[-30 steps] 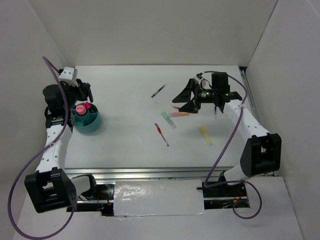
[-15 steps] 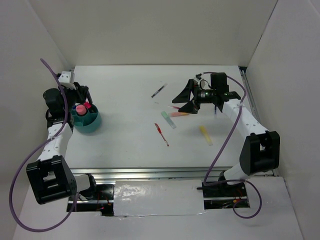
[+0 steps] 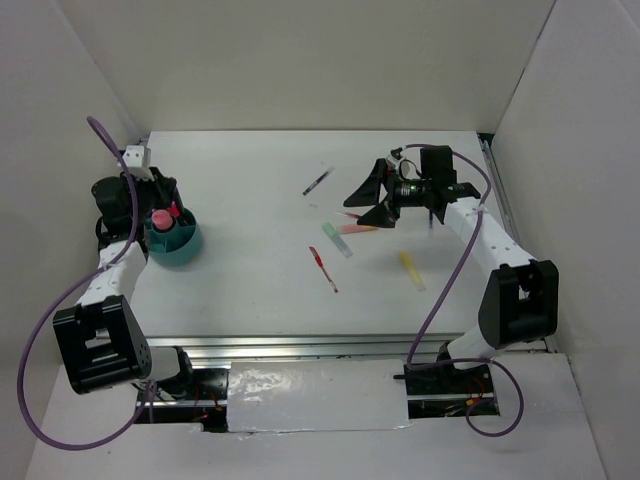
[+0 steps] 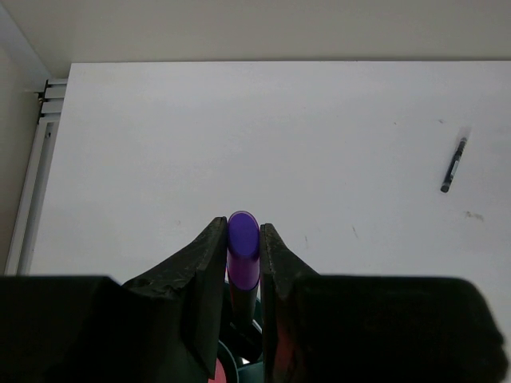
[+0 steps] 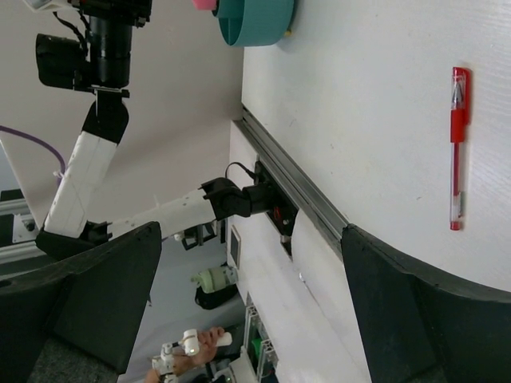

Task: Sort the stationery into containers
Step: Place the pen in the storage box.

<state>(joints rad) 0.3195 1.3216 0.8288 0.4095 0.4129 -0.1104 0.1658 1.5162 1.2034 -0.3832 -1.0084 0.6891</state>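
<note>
My left gripper (image 4: 242, 227) is shut on a purple-capped marker (image 4: 243, 259), held upright just above the teal cup (image 3: 178, 247) at the table's left side. A pink highlighter (image 3: 160, 218) stands in that cup. My right gripper (image 3: 370, 198) hangs wide open and holds nothing, above an orange highlighter (image 3: 360, 228) and a pastel green one (image 3: 337, 240). A red pen (image 3: 323, 268), a yellow highlighter (image 3: 412, 270) and a dark pen (image 3: 317, 182) lie loose on the table. The right wrist view shows the red pen (image 5: 456, 148) and the cup (image 5: 255, 20) beyond the spread fingers (image 5: 104, 295).
White walls close in the table on the left, back and right. The metal rail (image 3: 300, 347) runs along the near edge, between the two arm bases. The dark pen (image 4: 453, 165) lies far right of the left gripper.
The left wrist has come down over the cup, still gripping the marker. The right arm has barely moved and its jaws stay wide.
</note>
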